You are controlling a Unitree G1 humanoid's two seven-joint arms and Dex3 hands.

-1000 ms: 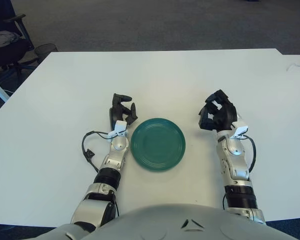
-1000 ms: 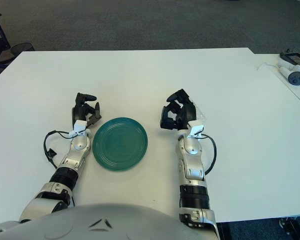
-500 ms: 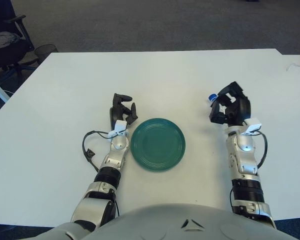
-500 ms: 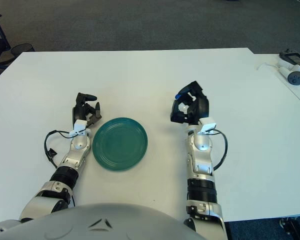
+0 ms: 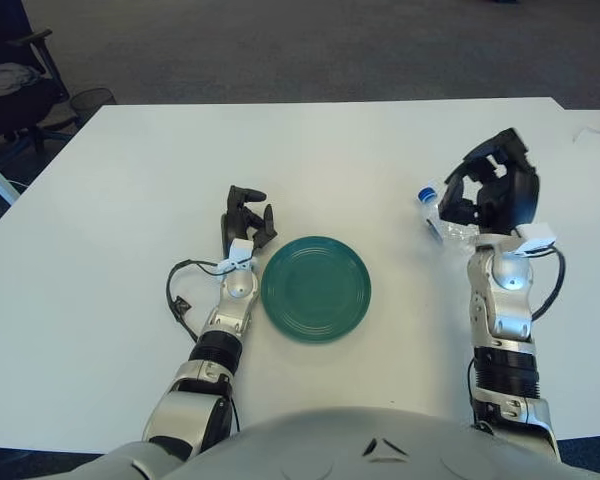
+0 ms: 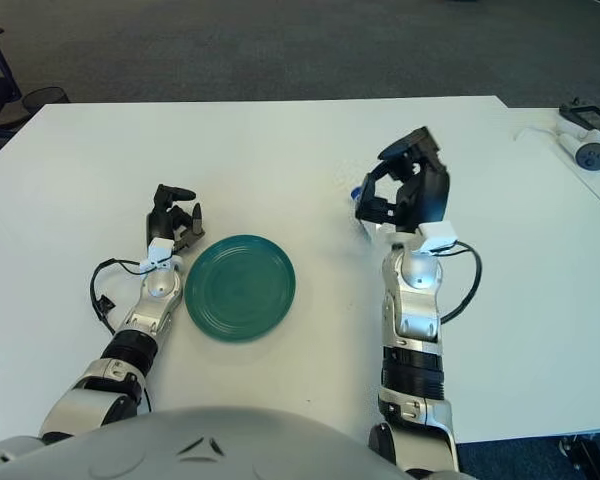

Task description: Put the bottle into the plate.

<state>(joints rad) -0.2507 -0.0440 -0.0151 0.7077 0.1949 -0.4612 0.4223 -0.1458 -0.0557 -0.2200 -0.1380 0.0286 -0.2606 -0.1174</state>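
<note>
- One green plate (image 5: 316,288), nearest item, at centre of the white table (image 5: 130,180); round, glossy, shallow-rimmed, nothing in it. Judged: the placing step is not yet done.
- One left hand (image 5: 244,220), idle, showing at the plate's 10 o'clock, just beside its rim; dark fingers loosely curled, holding nothing.
- One right hand (image 5: 492,190), at work, at the plate's 2 o'clock and well apart from it; raised on its forearm, fingers nearly closed and gripping nothing. No fingertip touches the bottle.
- One bottle (image 5: 437,214), lying on its side on the table at the right hand's 8 o'clock, partly under the fingers; clear crinkled plastic, blue cap (image 5: 424,195) pointing toward 11 o'clock. Appears light and thin-walled, so likely to roll or crush under a hard squeeze.
- Progress, as judged: early. Nothing is grasped; remaining are closing on the bottle, carrying it toward 8 o'clock over the plate, and release.
</note>
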